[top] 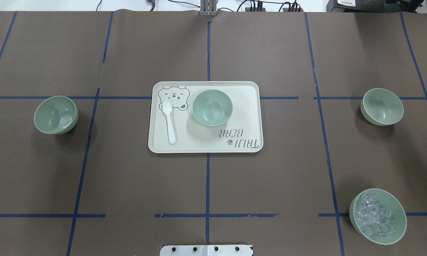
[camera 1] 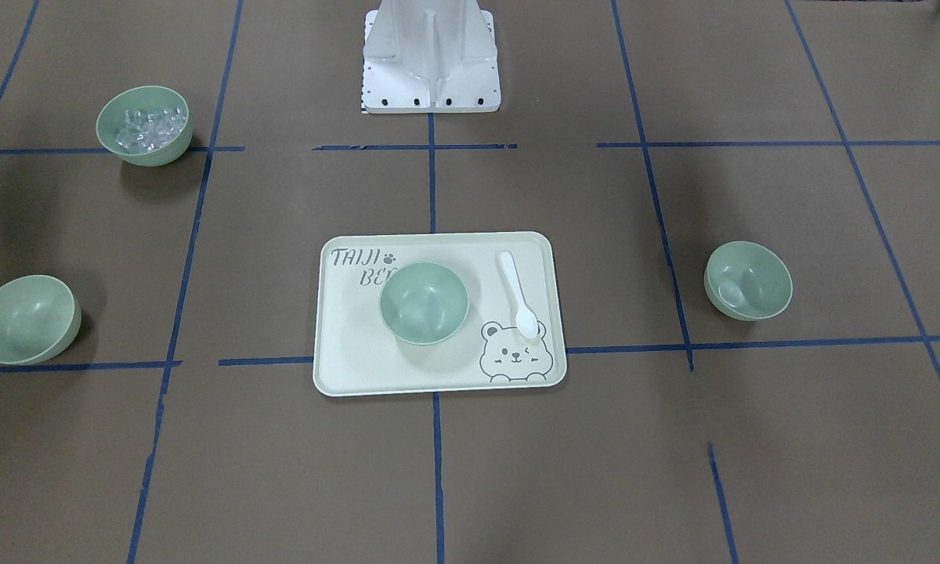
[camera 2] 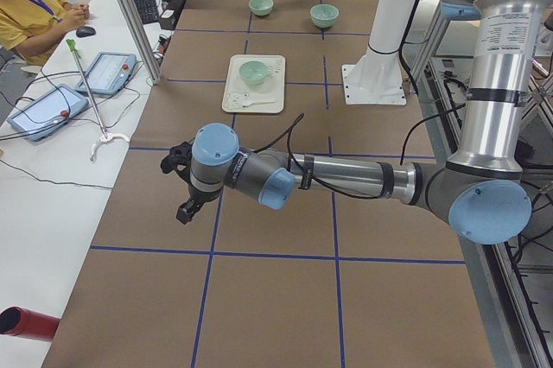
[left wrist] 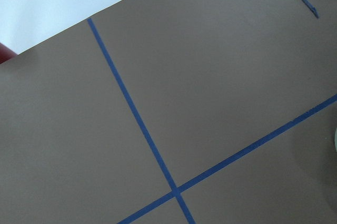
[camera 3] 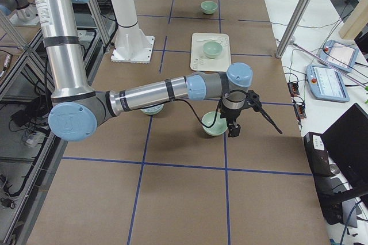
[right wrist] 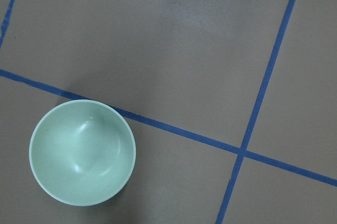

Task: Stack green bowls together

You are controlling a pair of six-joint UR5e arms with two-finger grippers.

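The middle green bowl sits on the tray, probably as the stack's base. The left green bowl and right green bowl lie well apart on the worktop, one on each arm's side. All are mouth-up and round, with no long axis. The right claw hangs near the right green bowl, the left claw over bare worktop. Both stand wide open.
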